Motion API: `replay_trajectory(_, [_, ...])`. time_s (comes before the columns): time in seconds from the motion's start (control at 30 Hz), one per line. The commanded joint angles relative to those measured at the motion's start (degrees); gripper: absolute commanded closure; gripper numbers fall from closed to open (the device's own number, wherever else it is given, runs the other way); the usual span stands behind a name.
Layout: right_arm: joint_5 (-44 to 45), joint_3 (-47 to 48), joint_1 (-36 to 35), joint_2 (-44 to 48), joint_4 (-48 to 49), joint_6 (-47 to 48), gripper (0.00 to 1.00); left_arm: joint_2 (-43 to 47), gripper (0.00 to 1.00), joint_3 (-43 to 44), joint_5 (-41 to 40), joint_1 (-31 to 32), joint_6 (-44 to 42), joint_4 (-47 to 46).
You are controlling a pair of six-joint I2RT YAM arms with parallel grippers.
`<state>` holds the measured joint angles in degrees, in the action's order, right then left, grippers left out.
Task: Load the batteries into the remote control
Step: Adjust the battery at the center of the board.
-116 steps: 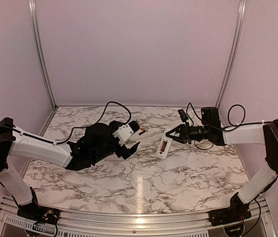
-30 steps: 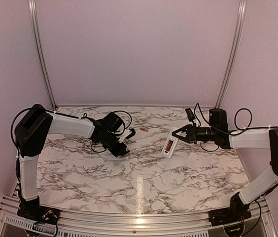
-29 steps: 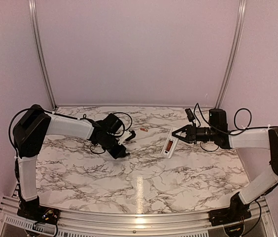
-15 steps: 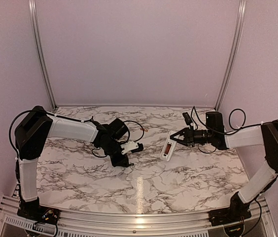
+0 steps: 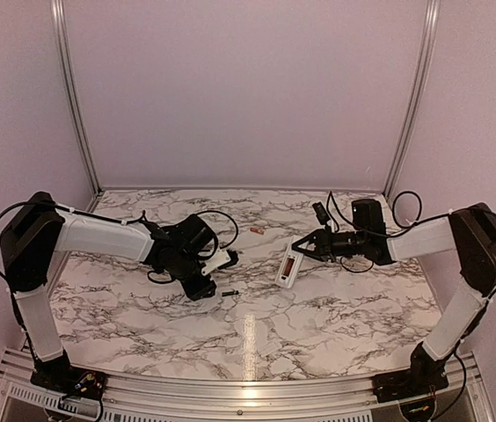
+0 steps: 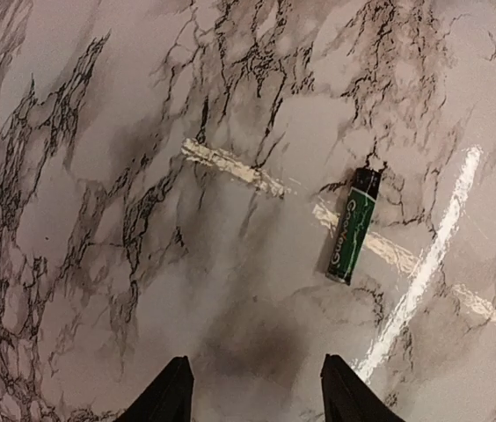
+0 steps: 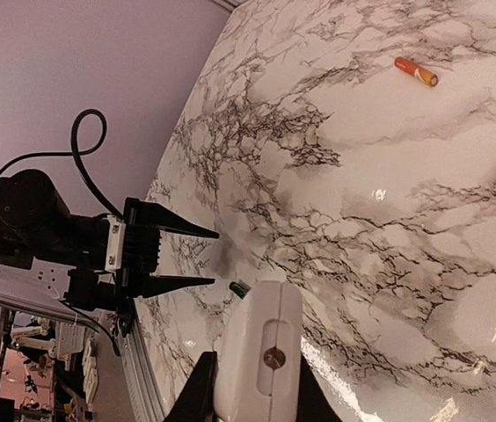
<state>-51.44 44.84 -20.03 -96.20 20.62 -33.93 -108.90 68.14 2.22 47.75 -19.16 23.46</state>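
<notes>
The left gripper (image 6: 255, 365) stood part open over the marble table (image 5: 336, 325), its two dark fingers spread with nothing between them. A green battery (image 6: 352, 230) with a black cap lay flat on the table just ahead of those fingers. In the left wrist view it sat off to the right of their centre line, so the jaws did not straddle it. Its long axis ran nearly straight away from the fingertips with a slight tilt, and the black end pointed away from them. From above it lay just beside the left gripper on its right side, plainly closer to the left arm than to the right. A red battery (image 7: 416, 71) lay farther back on the table, well apart from both arms. The right gripper (image 7: 252, 400) was closed on one end of the remote control (image 7: 261, 338), whose free end pointed mostly toward the front of the table. In the top view a reddish patch showed in the remote's recess, perhaps a battery already seated, though it was too small to be sure. Any pickup of the green battery would need the left jaws shifted sideways over it but hardly turned.
</notes>
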Motion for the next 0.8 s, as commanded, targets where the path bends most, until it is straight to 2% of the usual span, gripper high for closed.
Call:
replay_trajectory(0.0, [3.8, 4.3, -3.0, -2.3, 3.0, -0.3, 1.00, 10.7, 0.45, -7.4, -8.1, 0.0, 9.3, -8.6])
replay_trajectory(0.17, [7.7, 7.9, -5.4, -5.6, 5.6, -1.5, 1.00, 19.3, 0.44, -18.5, -8.6, 1.4, 17.2, -18.5])
replay_trajectory(0.3, [9.2, 11.2, -7.7, -9.2, 7.4, -3.1, 1.00, 20.7, 0.45, -24.7, -10.6, 4.0, 22.8, -25.8])
replay_trajectory(0.53, [11.4, 17.2, -11.6, -15.2, 7.4, -3.2, 1.00, 14.3, 0.49, -24.1, -16.1, 8.8, 27.8, -28.3])
replay_trajectory(0.77, [12.4, 21.2, -13.2, -19.3, 4.9, -1.3, 1.00, 8.8, 0.52, -20.9, -19.4, 11.5, 28.4, -28.0])
